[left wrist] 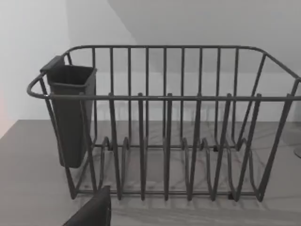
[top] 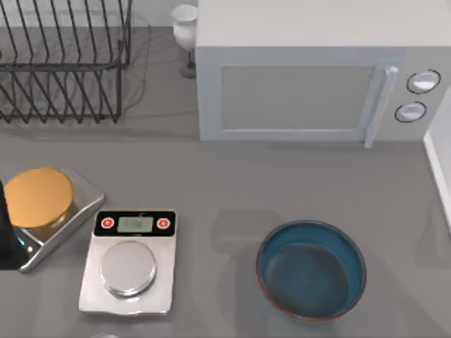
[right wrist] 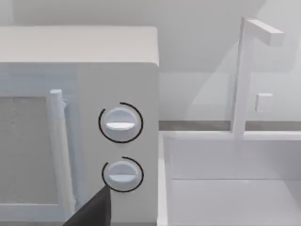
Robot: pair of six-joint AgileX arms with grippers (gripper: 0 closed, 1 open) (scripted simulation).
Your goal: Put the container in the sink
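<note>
Sink [top: 438, 165] cut off at right; container [top: 311, 270] sits on table [top: 232, 176].

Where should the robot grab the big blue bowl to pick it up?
Probably at the thin rim of the bowl, coming straight down from above. It sits upright and open, too wide to span, so one finger would go inside the wall and one outside.
</note>
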